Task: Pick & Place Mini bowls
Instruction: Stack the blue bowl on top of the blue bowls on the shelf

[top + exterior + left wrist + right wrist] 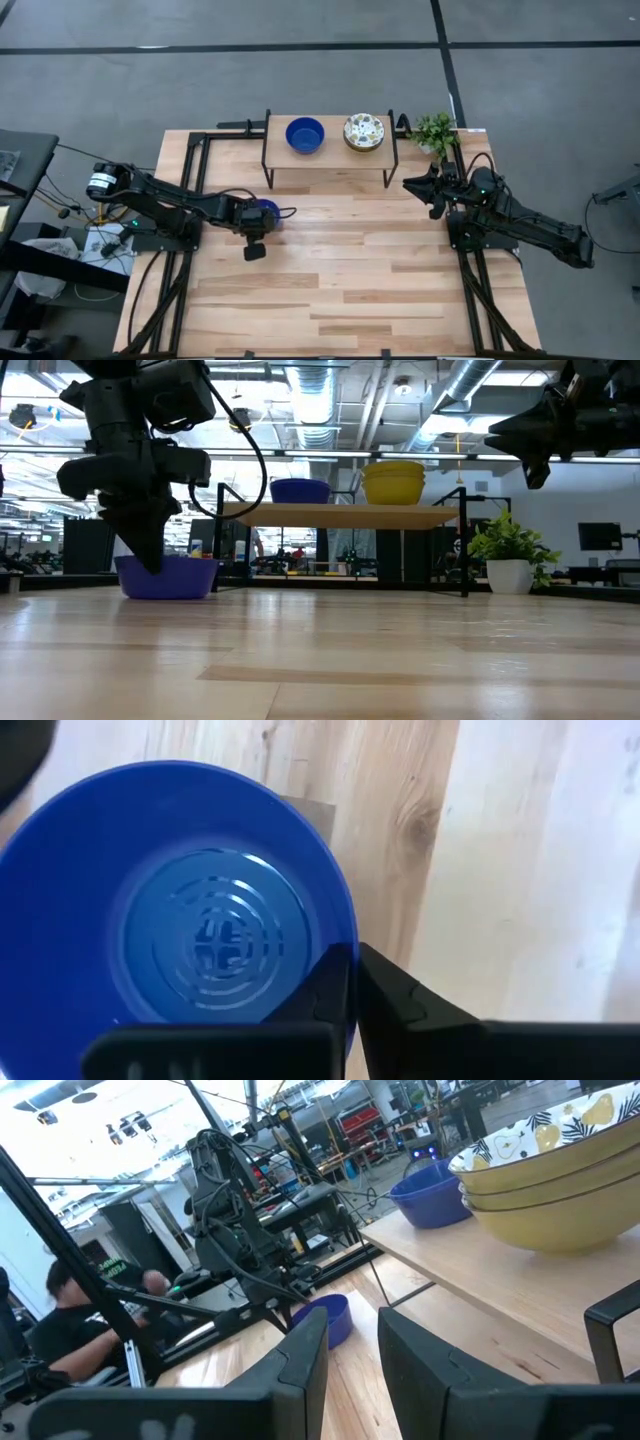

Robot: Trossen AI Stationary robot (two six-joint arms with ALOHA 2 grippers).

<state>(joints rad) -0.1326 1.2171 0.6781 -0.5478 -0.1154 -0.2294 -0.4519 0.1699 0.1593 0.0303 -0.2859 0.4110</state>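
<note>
A glossy blue mini bowl [268, 209] [168, 577] [190, 910] sits on the table's left half, and my left gripper [258, 220] [150, 555] [352, 995] is shut on its rim. A low wooden shelf [330, 152] at the far edge carries another blue bowl [305, 135] [435, 1190] and a stack of bowls, speckled inside and yellow outside [364, 132] [393, 482] [560, 1180]. My right gripper [412, 184] [512, 432] [352, 1350] hangs open in the air near the shelf's right end, touching nothing. My left gripper pinches the blue bowl's rim [345, 945] between its two fingers, one finger [325, 995] inside the bowl and one outside. The fingers come from above, pointing down. In the low view the bowl stands upright with its base [165, 594] on the table.
A small potted plant [435, 130] [510, 555] stands at the table's far right corner beside the shelf. The shelf's black legs [465, 550] reach the table. Bare wood spreads across the near half [340, 290]. A person [70, 1320] sits beyond the table's left side.
</note>
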